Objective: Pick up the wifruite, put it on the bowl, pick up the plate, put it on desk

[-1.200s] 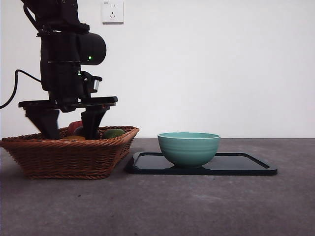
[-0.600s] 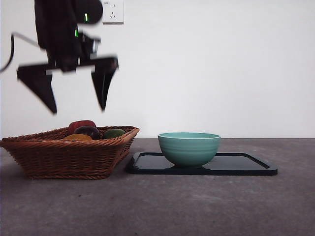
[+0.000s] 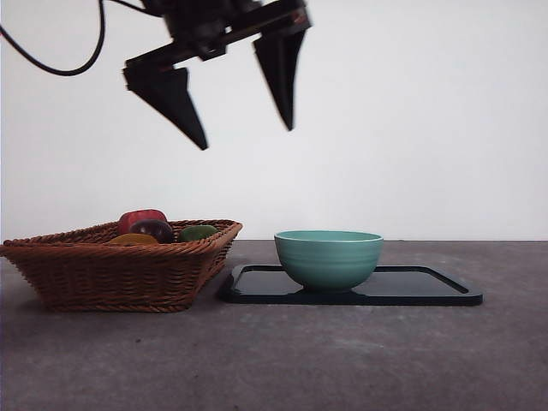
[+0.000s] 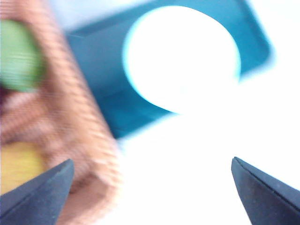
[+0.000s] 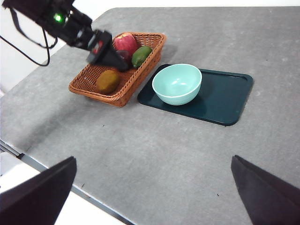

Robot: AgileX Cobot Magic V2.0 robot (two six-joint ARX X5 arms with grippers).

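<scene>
Left gripper hangs empty, jaws spread, above basket and bowl; right gripper likewise spread. Wifruite lies ungrasped in basket; pick-up step pending, requiring descent onto it.

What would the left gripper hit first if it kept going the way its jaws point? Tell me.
Probably bare desk. In its wrist view the open, empty left gripper aims at tabletop between the basket and the tray holding the bowl; blur leaves depth uncertain.

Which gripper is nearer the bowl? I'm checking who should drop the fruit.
Left. The left gripper hangs open above the basket beside the bowl; the right gripper waits high, farther from the bowl.
</scene>
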